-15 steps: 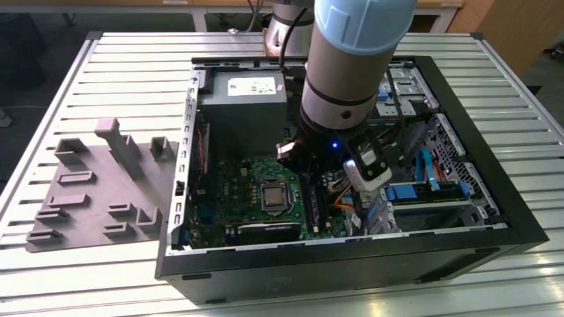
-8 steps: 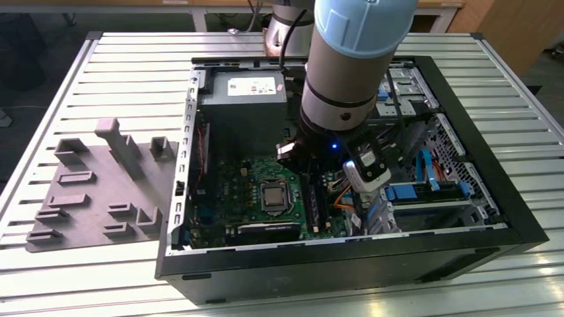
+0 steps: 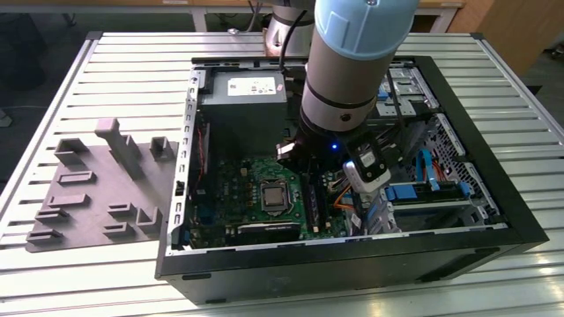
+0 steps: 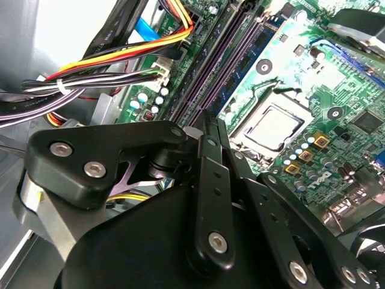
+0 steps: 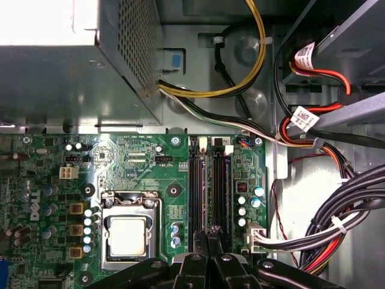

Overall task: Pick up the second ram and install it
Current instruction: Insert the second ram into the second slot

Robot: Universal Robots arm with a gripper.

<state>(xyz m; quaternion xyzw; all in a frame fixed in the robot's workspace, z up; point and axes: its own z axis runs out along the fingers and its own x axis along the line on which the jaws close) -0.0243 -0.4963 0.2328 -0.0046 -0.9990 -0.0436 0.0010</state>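
Green motherboard (image 5: 150,165) with black slots (image 5: 197,192); black gripper (image 5: 209,233); yellow, red and black cables (image 4: 114,57); pale blue arm (image 3: 361,26); grey tray (image 3: 97,191); ribbed silver table (image 3: 132,72); black case (image 3: 352,264).

The arm (image 3: 352,59) points steeply downward, the fingers of its gripper (image 5: 209,233) drawn tightly together.

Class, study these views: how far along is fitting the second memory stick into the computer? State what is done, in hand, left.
Done: the black gripper is inside the open black computer case, poised over the long black memory slots of the green motherboard. In hand: whether it holds the second ram is hidden behind the gripper's own body. Left: seating the stick in a slot cannot be confirmed.
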